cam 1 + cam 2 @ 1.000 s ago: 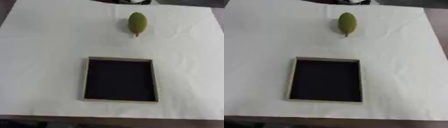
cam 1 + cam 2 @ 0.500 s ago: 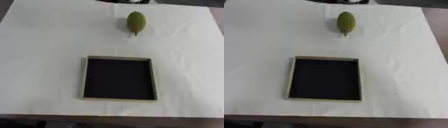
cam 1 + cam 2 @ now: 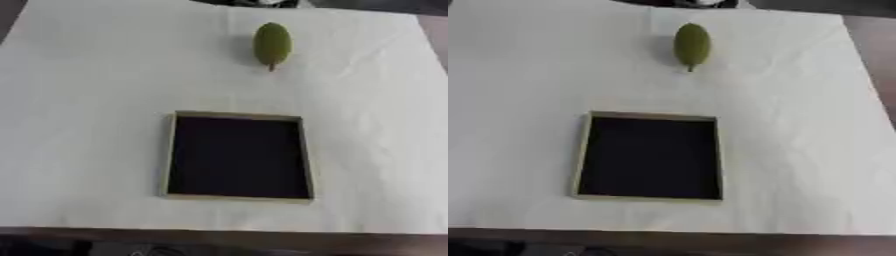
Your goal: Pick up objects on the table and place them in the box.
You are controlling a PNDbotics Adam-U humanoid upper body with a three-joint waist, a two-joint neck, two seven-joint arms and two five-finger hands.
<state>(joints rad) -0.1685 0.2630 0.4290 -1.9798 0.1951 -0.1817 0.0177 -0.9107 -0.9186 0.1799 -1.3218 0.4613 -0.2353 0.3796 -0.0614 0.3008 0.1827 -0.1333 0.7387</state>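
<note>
- A shallow rectangular box (image 3: 237, 157) with a pale, wood-coloured rim and a dark, black-looking inside sat on the near half of the table, a little to the near side of the centre.
- Nothing could be made out lying inside the box; its floor read as one even dark field from rim to rim.
- The box lay flat, its sides roughly square to the near table edge, with white cloth showing all round it.
- A green, oval fruit-like object (image 3: 272, 43) lay on the far part of the table, well apart from the box and slightly to the right of the box's middle line.
- The object's long axis ran near to far, and a small brownish tip pointed toward the box; it cast a soft shadow on its left side.
- A white cloth (image 3: 87, 100) covered the table, faintly creased toward the right, and ended at a dark strip along the near edge.
- Neither of the robot's hands showed in either eye view, so how their fingers stood could not be told.
- Something dark with a pale spot showed at the far edge just beyond the green object, too blurred to identify.
</note>
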